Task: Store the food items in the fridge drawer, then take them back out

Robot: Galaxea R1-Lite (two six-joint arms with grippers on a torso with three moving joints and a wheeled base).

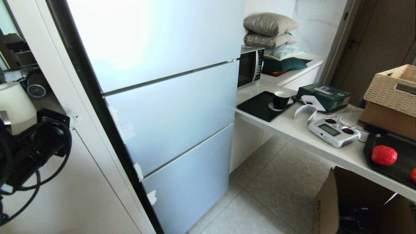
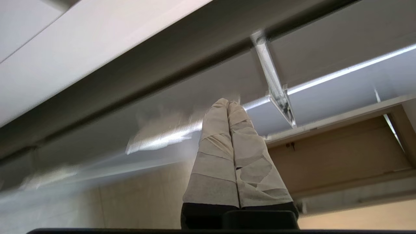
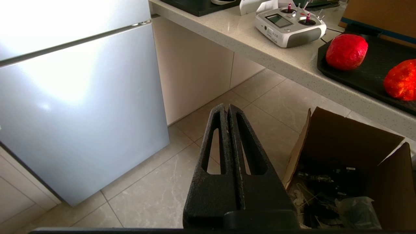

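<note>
Two red, lumpy food items (image 1: 384,155) (image 1: 413,175) lie on a black tray (image 1: 398,170) on the counter at the far right; the right wrist view shows them too (image 3: 346,52) (image 3: 401,79). The fridge (image 1: 169,107) stands with all its pale fronts closed, so the fridge drawer is hidden. My left arm (image 1: 29,146) is at the left edge of the head view. Its tape-wrapped left gripper (image 2: 228,103) is shut and empty, pointing sideways close along the fridge's side. My right gripper (image 3: 226,107) is shut and empty, hanging over the floor tiles below the counter.
An open cardboard box (image 1: 341,201) sits on the floor under the counter. On the counter are a white radio controller (image 1: 333,131), a black cup (image 1: 280,99) on a dark mat, a wicker basket (image 1: 393,86) and a microwave (image 1: 250,65). A white cabinet flanks the fridge's left.
</note>
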